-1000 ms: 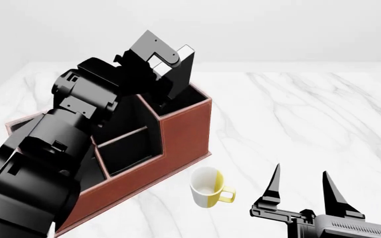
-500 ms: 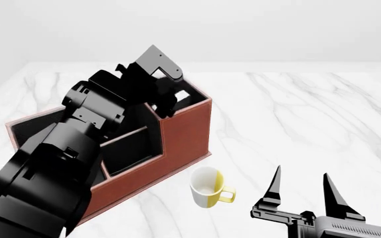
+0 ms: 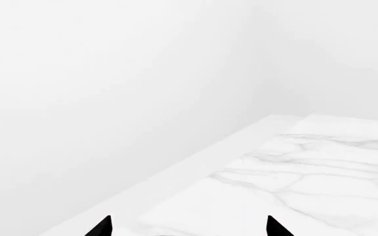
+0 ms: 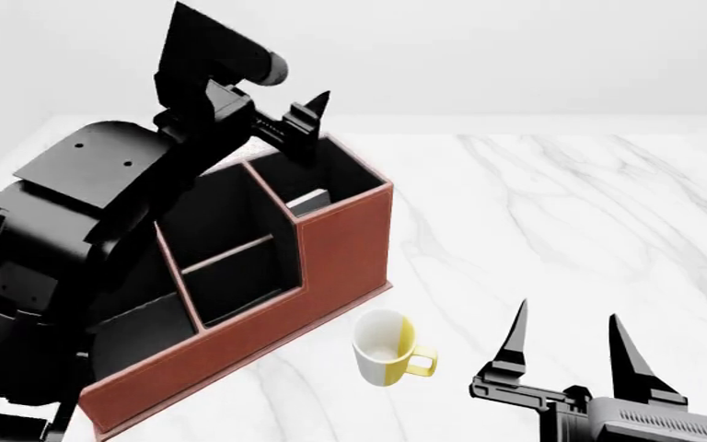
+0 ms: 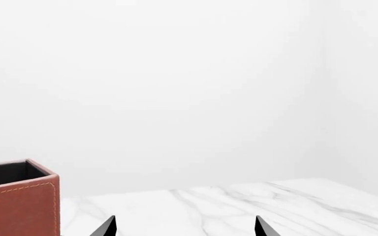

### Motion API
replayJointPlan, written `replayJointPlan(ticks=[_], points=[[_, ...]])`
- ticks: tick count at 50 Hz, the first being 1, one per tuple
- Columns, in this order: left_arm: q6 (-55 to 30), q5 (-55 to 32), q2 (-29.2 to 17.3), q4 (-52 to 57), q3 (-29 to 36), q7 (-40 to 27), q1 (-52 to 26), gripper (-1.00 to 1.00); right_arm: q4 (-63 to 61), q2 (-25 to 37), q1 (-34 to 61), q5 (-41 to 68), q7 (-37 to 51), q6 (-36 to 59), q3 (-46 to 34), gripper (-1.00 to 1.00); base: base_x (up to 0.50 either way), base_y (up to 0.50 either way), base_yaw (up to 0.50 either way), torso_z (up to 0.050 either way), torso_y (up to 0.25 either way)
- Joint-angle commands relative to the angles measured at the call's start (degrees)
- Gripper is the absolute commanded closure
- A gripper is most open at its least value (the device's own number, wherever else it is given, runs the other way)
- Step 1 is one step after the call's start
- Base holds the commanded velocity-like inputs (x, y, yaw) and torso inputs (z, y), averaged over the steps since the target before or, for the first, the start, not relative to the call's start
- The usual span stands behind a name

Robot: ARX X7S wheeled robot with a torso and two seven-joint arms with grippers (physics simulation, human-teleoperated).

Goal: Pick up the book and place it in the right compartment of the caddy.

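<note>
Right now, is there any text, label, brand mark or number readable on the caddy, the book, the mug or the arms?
None. No readable text in any view.
The caddy: plain reddish-brown walls, stitching only.
The book: only a pale sliver shows inside the right compartment; no print visible.
The mug: white and yellow, no print.
The left gripper and right gripper: plain black.

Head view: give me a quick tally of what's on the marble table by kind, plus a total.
Caddy: 1
Book, down inside the right compartment: 1
Mug, white and yellow: 1
Total: 3
</note>
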Motion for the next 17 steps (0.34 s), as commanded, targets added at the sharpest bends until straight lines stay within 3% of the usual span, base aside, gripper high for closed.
replayJointPlan(ticks=[1, 3, 8, 9, 11, 15, 17], points=[[-1.6, -10.4, -7.7, 36.3, -16.9, -14.5, 21.8, -1.00, -3.6, 1.4, 0.3, -2.3, 1.9, 1.0, 1.8, -1.00, 0.00, 0.00, 0.00, 0.000, 0.000], [2.1, -11.1, -7.5, 41.8, -20.5, -16.8, 30.6, -1.00, -5.2, 2.0, 0.3, -2.0, 2.2, 1.7, 2.7, -1.00, 0.00, 0.00, 0.00, 0.000, 0.000], [12.9, -7.8, -5.1, 45.7, -24.5, -17.8, 44.1, -1.00, -6.9, 2.7, -0.3, -2.5, 2.7, 1.6, 3.5, -1.00, 0.00, 0.00, 0.00, 0.000, 0.000], [11.9, -14.0, -4.6, 47.2, -27.4, -18.7, 47.5, -1.00, -7.1, 2.9, -0.4, -2.6, 2.6, 1.5, 3.6, -1.00, 0.00, 0.00, 0.00, 0.000, 0.000], [12.7, -16.4, -4.3, 48.6, -29.1, -18.7, 50.5, -1.00, -7.1, 3.1, -0.5, -3.0, 2.5, 1.2, 3.4, -1.00, 0.00, 0.00, 0.00, 0.000, 0.000], [25.0, -7.8, -0.2, 50.4, -30.6, -15.7, 58.9, -1.00, -7.4, 3.6, -0.6, -3.9, 2.3, 0.9, 3.1, -1.00, 0.00, 0.00, 0.00, 0.000, 0.000], [28.2, -8.9, 2.0, 51.2, -32.8, -16.4, 62.1, -1.00, -8.4, 3.8, -1.1, -5.3, 2.7, 0.5, 3.2, -1.00, 0.00, 0.00, 0.00, 0.000, 0.000]])
